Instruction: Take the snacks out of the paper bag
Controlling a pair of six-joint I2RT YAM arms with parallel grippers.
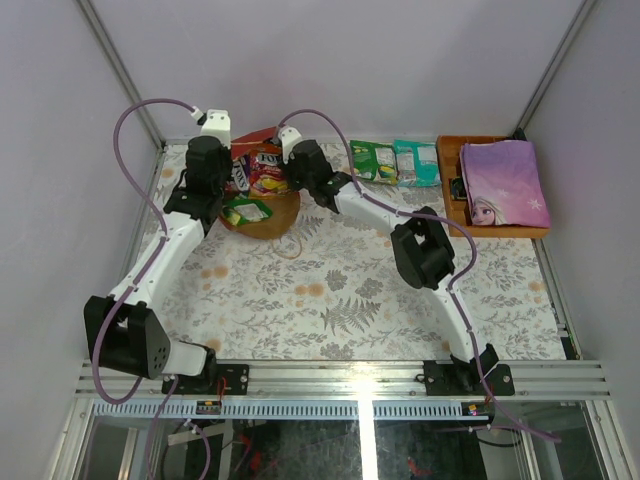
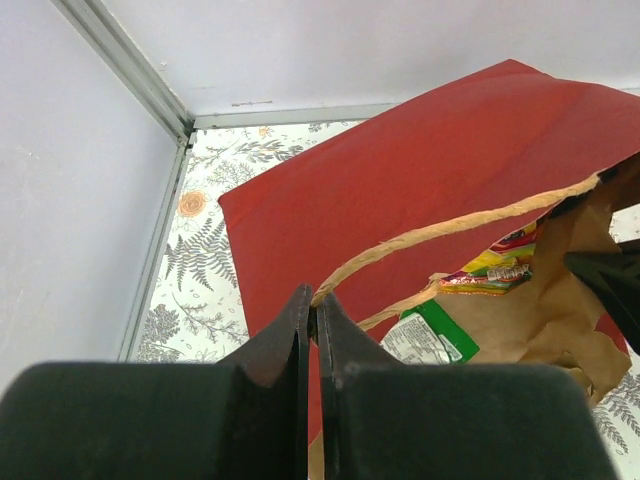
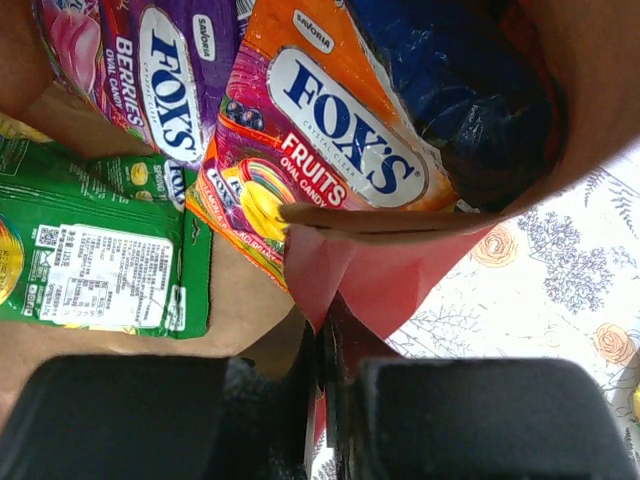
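The paper bag [image 1: 262,222] lies on its side at the back of the table, red outside [image 2: 400,170], brown inside. My left gripper [image 2: 315,300] is shut on its twisted paper handle [image 2: 440,230]. A fold of the bag's red side wall [image 3: 370,275] is pinched in my shut right gripper [image 3: 325,325]. Inside the mouth lie a purple packet [image 3: 150,70], an orange-yellow packet [image 3: 320,140], a green packet [image 3: 100,260] and a blue bag [image 3: 450,80]. A green packet [image 1: 373,160] and a teal packet [image 1: 415,162] lie on the table to the right of the bag.
An orange-brown wooden tray [image 1: 448,170] at the back right holds a purple princess book [image 1: 503,183]. White walls and a metal frame close the back and sides. A floral cloth [image 1: 330,290] covers the table.
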